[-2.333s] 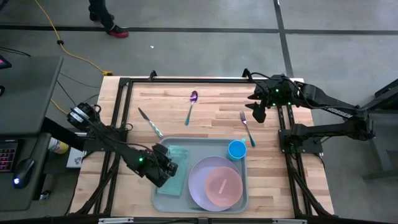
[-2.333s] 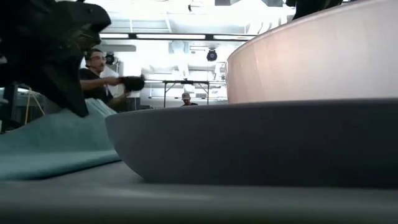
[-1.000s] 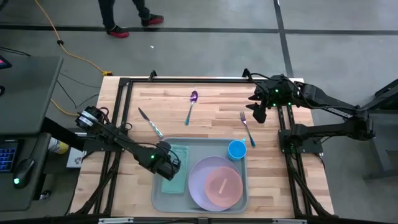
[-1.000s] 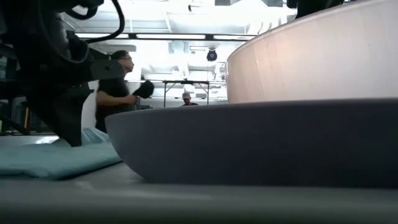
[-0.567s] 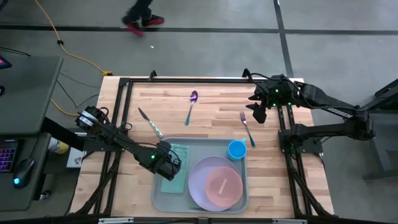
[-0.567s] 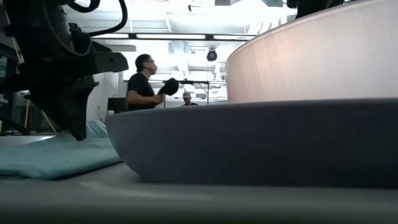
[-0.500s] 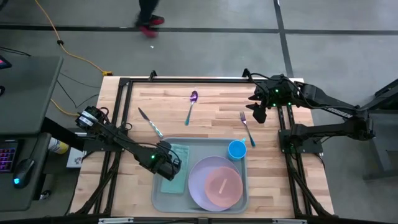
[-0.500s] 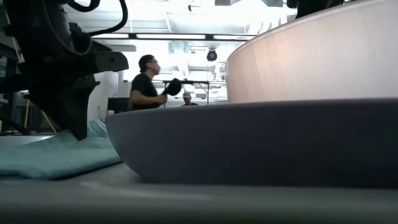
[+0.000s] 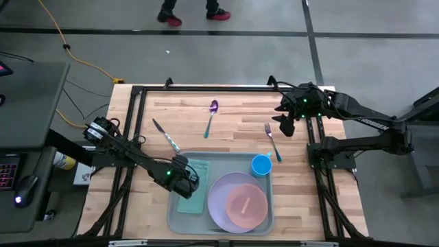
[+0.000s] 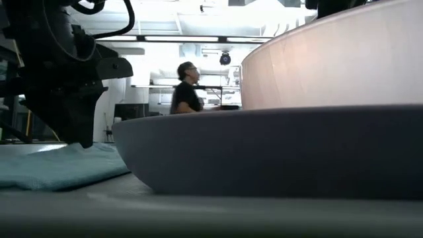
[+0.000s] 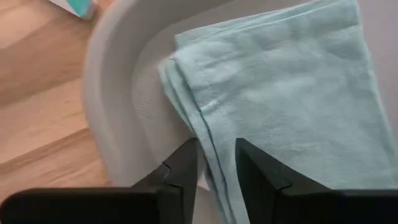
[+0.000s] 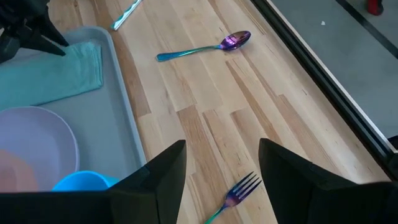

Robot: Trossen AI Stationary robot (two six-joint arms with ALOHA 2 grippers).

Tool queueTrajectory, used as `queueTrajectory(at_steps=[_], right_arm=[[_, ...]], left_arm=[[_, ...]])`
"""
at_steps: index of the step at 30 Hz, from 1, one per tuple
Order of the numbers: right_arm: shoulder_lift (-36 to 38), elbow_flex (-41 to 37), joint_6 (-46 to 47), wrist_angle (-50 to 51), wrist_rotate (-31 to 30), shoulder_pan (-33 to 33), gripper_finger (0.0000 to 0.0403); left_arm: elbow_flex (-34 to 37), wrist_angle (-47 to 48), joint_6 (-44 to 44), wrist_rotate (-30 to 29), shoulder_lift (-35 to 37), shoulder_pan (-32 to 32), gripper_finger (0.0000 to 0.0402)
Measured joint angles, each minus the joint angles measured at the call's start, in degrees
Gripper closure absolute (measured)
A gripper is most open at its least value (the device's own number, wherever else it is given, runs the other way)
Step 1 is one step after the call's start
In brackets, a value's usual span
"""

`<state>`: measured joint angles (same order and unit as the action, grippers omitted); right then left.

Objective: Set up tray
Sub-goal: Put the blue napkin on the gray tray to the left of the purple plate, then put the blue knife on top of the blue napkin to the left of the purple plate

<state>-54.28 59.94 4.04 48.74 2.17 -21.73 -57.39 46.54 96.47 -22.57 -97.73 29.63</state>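
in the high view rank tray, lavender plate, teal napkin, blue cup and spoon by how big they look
1. tray
2. lavender plate
3. teal napkin, partly under the left gripper, so its full extent is unsure
4. blue cup
5. spoon: longer than the cup, far thinner

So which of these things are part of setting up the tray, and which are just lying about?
Part of the job:
- tray
- napkin, under the left gripper
- plate
- blue cup
- spoon, fork, knife, probably next

Lying about:
- yellow cable on the floor
- right gripper, waiting
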Motion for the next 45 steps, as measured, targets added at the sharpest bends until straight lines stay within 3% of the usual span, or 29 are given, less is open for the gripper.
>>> queueTrajectory(at_steps=[9, 14, 18, 26, 31, 36, 45], right_arm=[[0.0, 0.0, -0.03, 0.56, 0.0, 0.01, 0.0224], [0.0, 0.0, -0.25, 0.65, -0.02, 0.01, 0.0224], [0.0, 0.0, -0.25, 0.71, -0.01, 0.0, 0.0224], [0.0, 0.0, -0.25, 0.73, -0.01, 0.01, 0.0224], [0.0, 0.0, -0.21, 0.76, -0.02, -0.01, 0.0224], [0.0, 0.0, -0.18, 0.75, -0.02, -0.01, 0.0224], [0.0, 0.0, -0.01, 0.71, -0.02, -0.01, 0.0224]], left_arm=[[0.0, 2.76, 0.3, -0.75, 1.59, -0.02, 0.0213], [0.02, 6.7, 0.87, -1.72, 3.77, -0.55, 0.0207], [0.02, 7.27, 0.87, -5.88, 6.54, -1.96, 0.0206], [0.05, 11.94, -0.34, -9.34, 13.06, -9.86, 0.0206], [0.02, 11.15, -3.81, -15.31, 17.75, -15.48, 0.0206], [0.02, 17.11, -3.08, -5.67, 19.02, -22.72, 0.0206], [0.02, 18.0, -6.16, -0.71, 19.04, -32.37, 0.0206]])
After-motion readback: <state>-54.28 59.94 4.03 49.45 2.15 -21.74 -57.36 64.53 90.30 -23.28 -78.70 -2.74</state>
